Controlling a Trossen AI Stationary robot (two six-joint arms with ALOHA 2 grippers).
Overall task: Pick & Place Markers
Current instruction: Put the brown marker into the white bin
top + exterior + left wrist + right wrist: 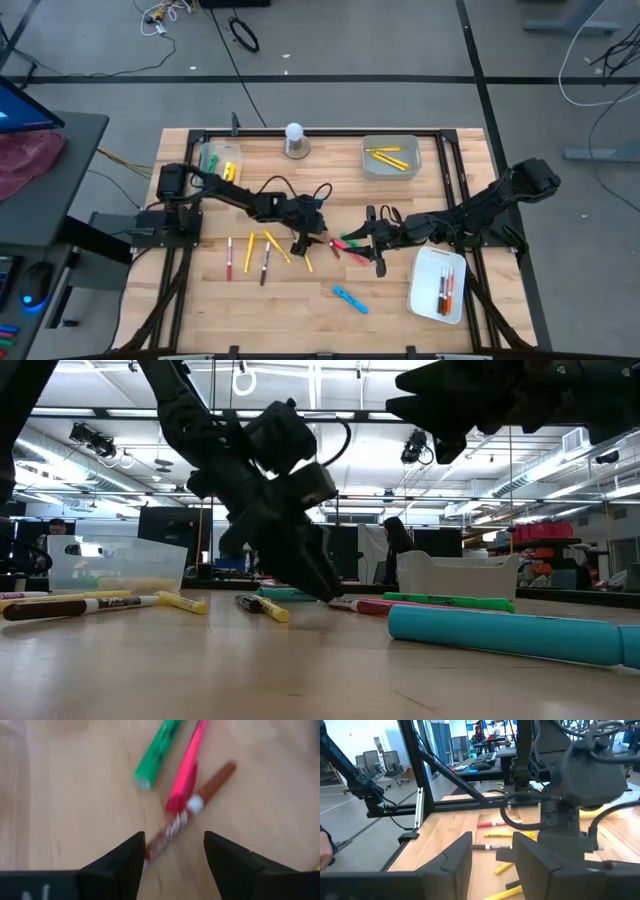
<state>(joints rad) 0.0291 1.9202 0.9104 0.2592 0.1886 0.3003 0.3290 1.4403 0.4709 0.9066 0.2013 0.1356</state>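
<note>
So my left gripper [172, 857] is down low over the middle of the table [300, 300], fingers spread wide with nothing between them yet, and the brown marker [192, 807] sits just ahead of the gap, lying at a slant. I'm lined up this way so the fingers can straddle it across its thin body. Annoying part: a pink marker [187, 767] lies touching it, and a green marker [157, 752] is just past that, so there's barely any room on that side for a finger to slip in. The near end of the brown one looks freer, I'd guess that's the spot to grab. My right gripper [378, 258] hovers close by on the other side of the same cluster, partly shut and empty, so I have to mind it. More markers are scattered behind me, and the white tray [425, 290] beyond the right gripper already holds a couple.
</note>
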